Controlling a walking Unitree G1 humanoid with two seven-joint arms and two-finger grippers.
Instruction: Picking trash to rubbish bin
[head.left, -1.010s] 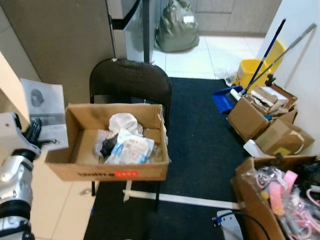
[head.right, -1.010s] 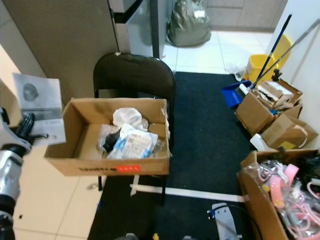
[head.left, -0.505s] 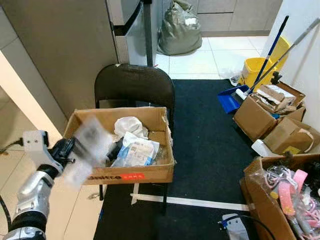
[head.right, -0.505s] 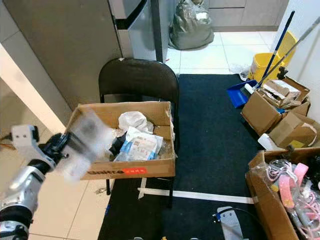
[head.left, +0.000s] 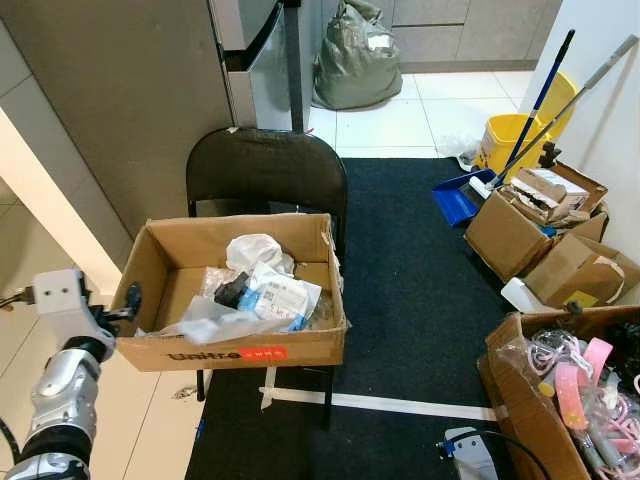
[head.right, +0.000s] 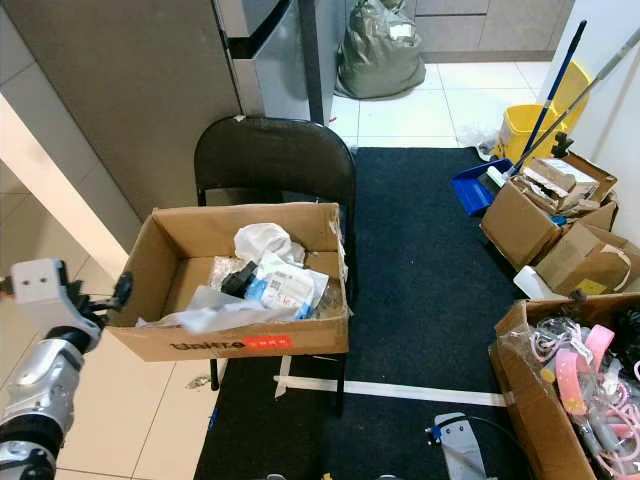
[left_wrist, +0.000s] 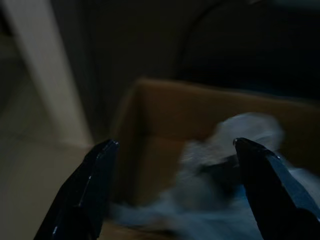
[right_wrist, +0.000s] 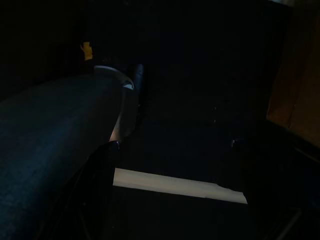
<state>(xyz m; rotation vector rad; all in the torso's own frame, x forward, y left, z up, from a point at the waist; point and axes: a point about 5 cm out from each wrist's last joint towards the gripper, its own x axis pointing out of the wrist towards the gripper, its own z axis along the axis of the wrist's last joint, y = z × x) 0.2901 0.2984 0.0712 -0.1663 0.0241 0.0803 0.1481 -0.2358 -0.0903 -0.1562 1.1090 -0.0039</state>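
**Left pincer beside the trash box on the chair**

A cardboard box (head.left: 240, 345) sits on the seat of a black folding chair (head.left: 266, 170). Inside it lies the trash: a white crumpled wad (head.left: 252, 250), a printed plastic packet (head.left: 282, 297), and a pale flat sheet (head.left: 215, 325) resting along the front wall. The left pincer (head.left: 128, 303) is just beside the box's left wall, outside it; in the left wrist view its two black fingers (left_wrist: 95, 175) stand wide apart with nothing between them. The right pincer (right_wrist: 172, 145) hangs over the dark carpet (head.left: 410, 290), near a strip of white tape (right_wrist: 175, 186); the view is very dark, but its fingers seem apart.
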